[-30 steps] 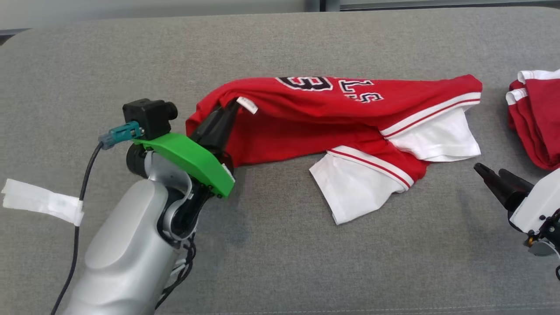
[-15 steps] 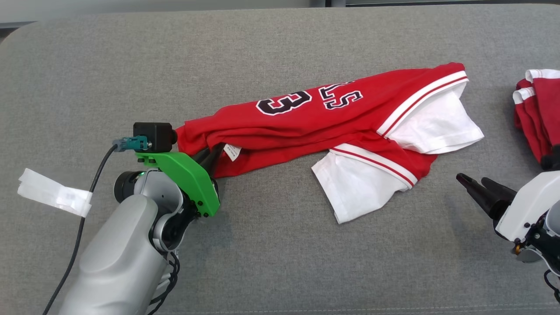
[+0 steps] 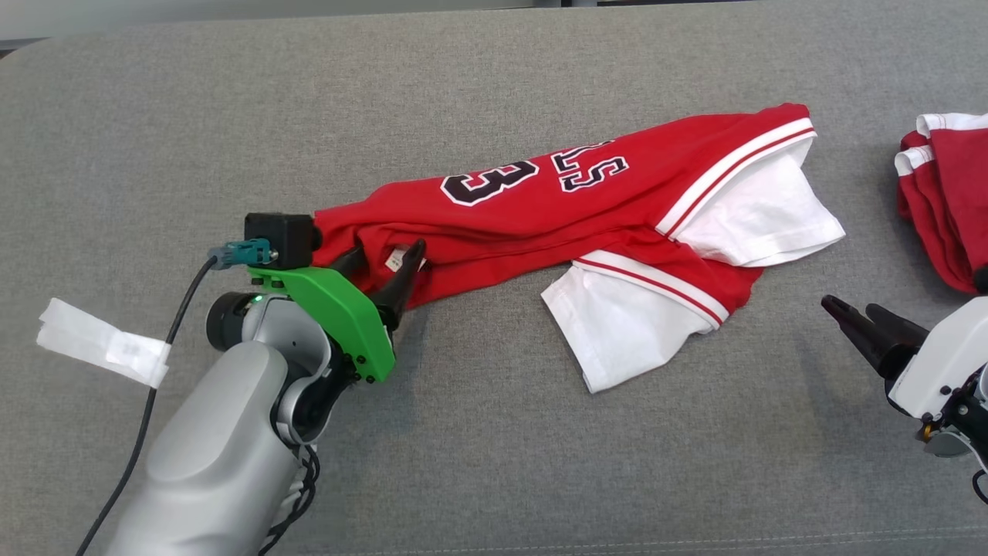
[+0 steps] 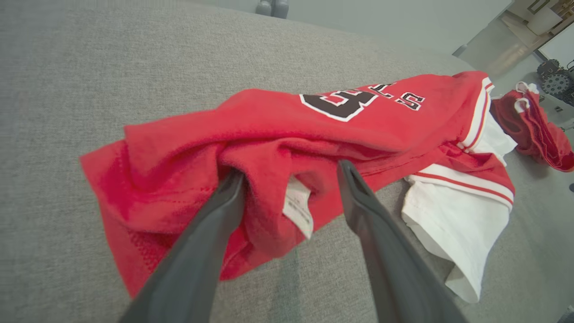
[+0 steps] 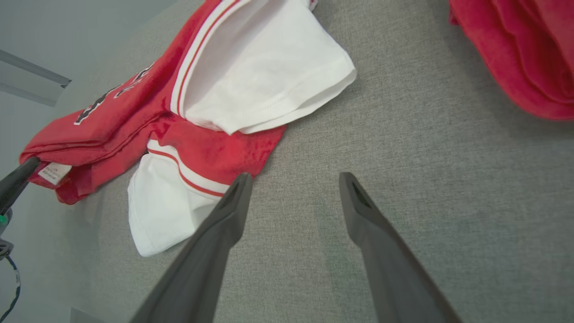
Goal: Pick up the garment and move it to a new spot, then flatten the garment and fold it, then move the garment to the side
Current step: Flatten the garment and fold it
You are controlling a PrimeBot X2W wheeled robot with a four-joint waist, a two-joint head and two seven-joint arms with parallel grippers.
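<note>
1. Red and white, the shirt (image 3: pixel 587 208) lies across the middle of the frame on the grey cushion (image 3: pixel 494 479). It is bunched into a long strip that runs from centre left up to the upper right, with two white sleeves (image 3: pixel 617 340) spilling out at the right end.
2. At the lower left, the left gripper (image 3: pixel 388 251) has its fingers spread wide on either side of the crumpled hem end, with the white label (image 3: pixel 396 259) between them. It holds nothing. In the left wrist view one finger sits against a fold of cloth.
3. At the lower right, the right gripper (image 3: pixel 850 306) is also wide open and empty, above bare cushion and near the lower sleeve but apart from it.
4. Risk: that fold could catch on the left finger as the arm backs off, which would drag the hem end and bunch the shirt further.
5. Risk: the layers are stacked and rolled, so a pinch meant for one edge could take several layers, and flattening would then twist the shirt rather than spread it.
6. Risk: a second red shirt (image 3: pixel 945 208) lies at the right edge of the frame. A wide reach by the right arm could brush it or grab it by mistake.
</note>
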